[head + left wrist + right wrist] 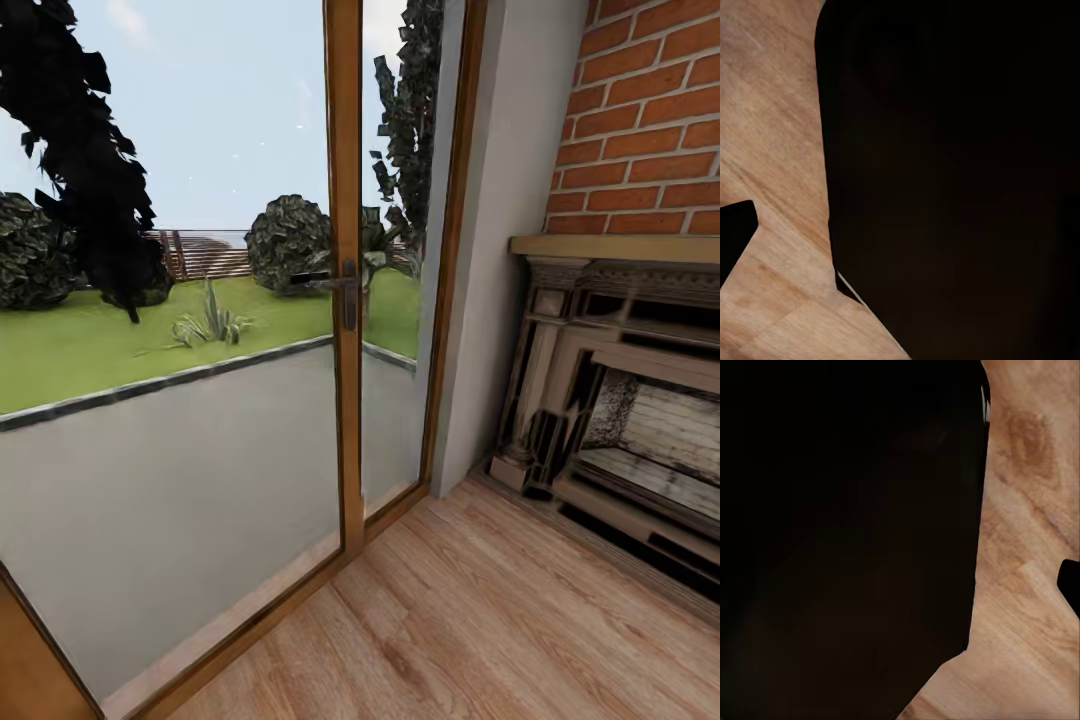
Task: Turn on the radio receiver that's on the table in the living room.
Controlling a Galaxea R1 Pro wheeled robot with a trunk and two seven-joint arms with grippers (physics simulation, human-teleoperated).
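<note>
The radio receiver and the low grey table are out of view. In the head view I face a corner of the living room, with its brick fireplace [640, 400] to the right and its wood floor [480, 620] below. The left wrist view looks down past a large dark part of my own body [952, 180] onto floorboards [772, 150]. A small black tip [733, 234] at that picture's edge may be one finger. The right wrist view has the same dark bulk [847, 532] and a similar black tip [1071, 585]. Neither gripper's jaws can be judged.
A wood-framed glass door [345, 300] with a dark handle [340, 285] stands straight ahead, with lawn and shrubs beyond it. A grey wall strip [490, 250] separates the door from the red brick chimney breast [650, 120]. Open floor lies in front of the fireplace.
</note>
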